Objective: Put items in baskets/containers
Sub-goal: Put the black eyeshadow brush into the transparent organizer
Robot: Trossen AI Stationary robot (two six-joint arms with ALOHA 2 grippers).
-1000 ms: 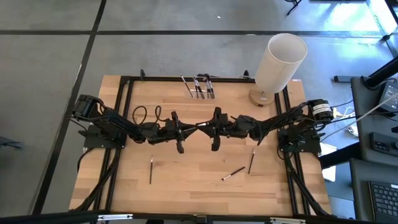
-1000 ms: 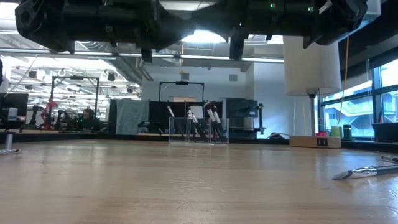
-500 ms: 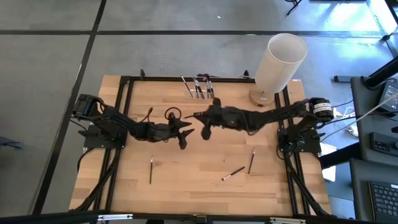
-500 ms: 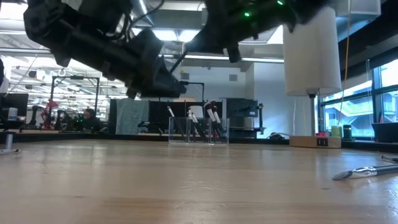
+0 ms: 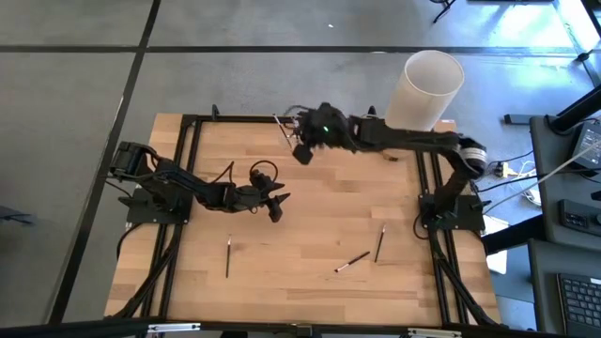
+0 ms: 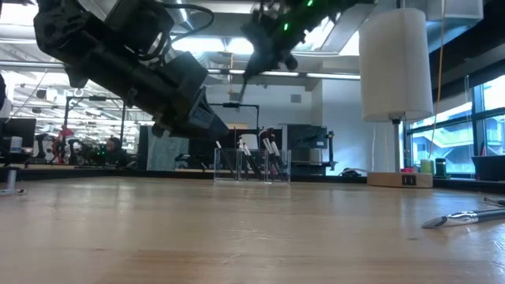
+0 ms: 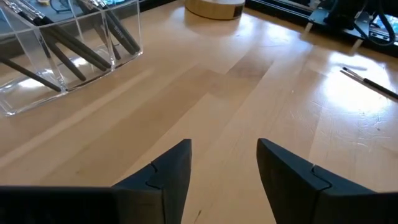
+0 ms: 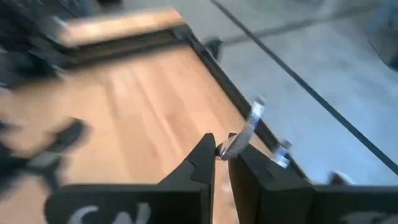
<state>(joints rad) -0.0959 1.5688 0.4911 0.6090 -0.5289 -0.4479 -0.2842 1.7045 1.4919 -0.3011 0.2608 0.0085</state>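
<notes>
The right gripper [image 5: 302,150] hangs near the top centre of the high view, just beside the clear holder [image 5: 302,139] at the table's far edge, its fingers pinching a makeup brush [image 8: 244,134] by the silvery ferrule. To seat it well, I judge the brush should be tipped upright over a compartment and lowered before release, avoiding the brushes already leaning inside. The left gripper [image 7: 224,163], left of centre, is spread and empty. The holder's compartments hold several brushes [image 7: 71,53] slanted against the walls. Three more brushes [image 5: 227,255] lie in the lower half of the table.
</notes>
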